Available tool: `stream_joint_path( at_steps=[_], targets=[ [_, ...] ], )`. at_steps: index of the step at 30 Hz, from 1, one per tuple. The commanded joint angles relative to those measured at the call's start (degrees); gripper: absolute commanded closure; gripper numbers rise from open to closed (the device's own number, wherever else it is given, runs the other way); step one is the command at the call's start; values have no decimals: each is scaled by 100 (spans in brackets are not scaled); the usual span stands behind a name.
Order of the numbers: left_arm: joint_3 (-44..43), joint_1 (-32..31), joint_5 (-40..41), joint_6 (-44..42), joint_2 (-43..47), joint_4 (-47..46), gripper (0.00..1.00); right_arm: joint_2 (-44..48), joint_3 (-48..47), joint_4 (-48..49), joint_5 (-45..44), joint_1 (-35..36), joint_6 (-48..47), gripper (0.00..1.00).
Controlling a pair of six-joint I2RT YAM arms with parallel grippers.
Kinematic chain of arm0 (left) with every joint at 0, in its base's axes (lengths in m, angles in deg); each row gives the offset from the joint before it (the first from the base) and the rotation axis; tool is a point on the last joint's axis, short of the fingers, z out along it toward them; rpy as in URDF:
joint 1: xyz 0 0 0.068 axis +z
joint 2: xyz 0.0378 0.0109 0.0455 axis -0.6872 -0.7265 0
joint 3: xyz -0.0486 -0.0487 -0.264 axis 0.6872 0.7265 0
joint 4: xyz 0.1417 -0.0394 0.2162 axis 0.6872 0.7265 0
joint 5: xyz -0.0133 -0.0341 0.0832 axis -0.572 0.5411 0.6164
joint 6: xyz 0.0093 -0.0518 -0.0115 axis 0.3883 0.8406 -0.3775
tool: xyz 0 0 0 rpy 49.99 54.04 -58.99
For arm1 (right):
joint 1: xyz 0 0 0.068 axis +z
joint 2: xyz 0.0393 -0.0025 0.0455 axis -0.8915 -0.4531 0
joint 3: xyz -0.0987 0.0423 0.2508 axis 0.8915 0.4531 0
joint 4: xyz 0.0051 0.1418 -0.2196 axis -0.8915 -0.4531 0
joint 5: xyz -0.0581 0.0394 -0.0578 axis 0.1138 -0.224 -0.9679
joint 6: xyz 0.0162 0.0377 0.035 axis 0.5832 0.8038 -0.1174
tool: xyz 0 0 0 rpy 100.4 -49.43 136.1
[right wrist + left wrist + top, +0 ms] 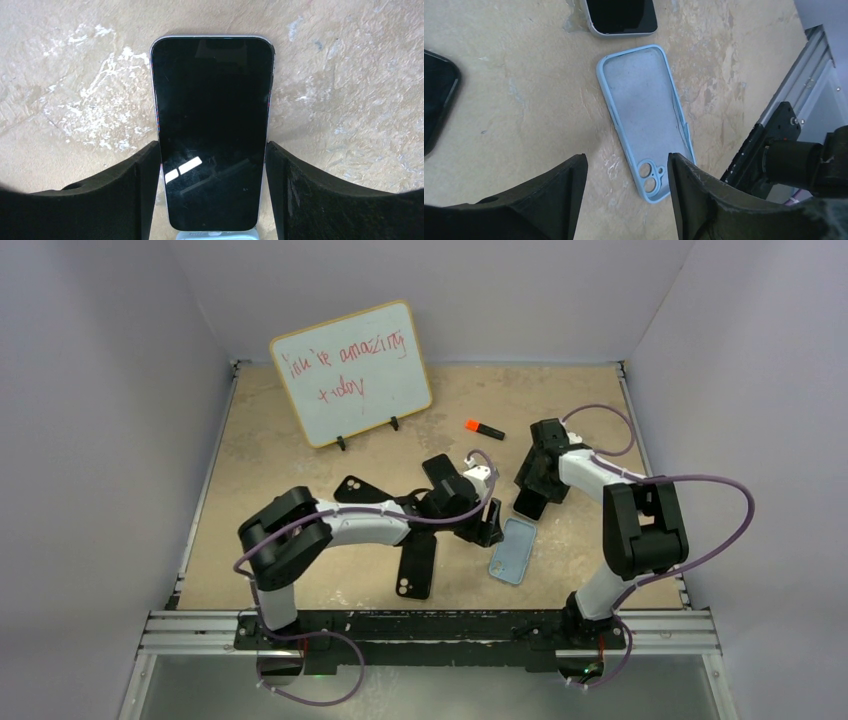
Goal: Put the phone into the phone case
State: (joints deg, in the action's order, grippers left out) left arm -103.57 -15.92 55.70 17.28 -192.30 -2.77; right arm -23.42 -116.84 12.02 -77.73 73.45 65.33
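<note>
- In the top view the right gripper (538, 480) hides most of the phone (529, 505). Only the phone's near end peeks out.
- The right wrist view shows the whole phone. It lies flat on the table (250, 460) with its dark screen up.
- That view also shows the right gripper's two fingers (142, 190) tight against the phone's two long sides, clamped on it.
- The blue phone case (513, 550) lies open side up, just beside the near end of the phone. The right wrist view catches only a thin strip of it at the bottom edge.
- The left wrist view shows the case best. Nothing is inside it, and its camera-hole end points at the left gripper (626, 162).
- The left gripper's fingers are apart and hold nothing. The camera-hole end of the case shows between them.
- Only the top view shows the whiteboard (352, 373) with red writing at the back and the orange marker (484, 427) beyond the right gripper.
- Three black cases (416, 570) lie on the table. The left arm reaches over them and hides part of each.
</note>
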Motion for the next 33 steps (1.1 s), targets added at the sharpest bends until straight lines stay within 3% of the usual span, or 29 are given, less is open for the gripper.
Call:
stream_joint_path(
  at_steps=[1, 11, 20, 31, 33],
  targets=[
    [-483, -199, 206, 52, -447, -245, 38, -5, -207, 40, -32, -178, 66, 46],
    [-715, -464, 500, 46, -1005, -116, 40, 12, -140, 94, 15, -190, 22, 46],
    [-875, -552, 1087, -9, -1157, 360, 48, 174, 51, 185, 106, -187, 43, 46],
    [-844, -549, 1418, 35, -770, 1032, 97, 392, 358, 385, 257, -182, -55, 46],
    [-797, -545, 1585, 50, -630, 1289, 100, 415, 425, 465, 351, -180, -155, 46]
  ],
)
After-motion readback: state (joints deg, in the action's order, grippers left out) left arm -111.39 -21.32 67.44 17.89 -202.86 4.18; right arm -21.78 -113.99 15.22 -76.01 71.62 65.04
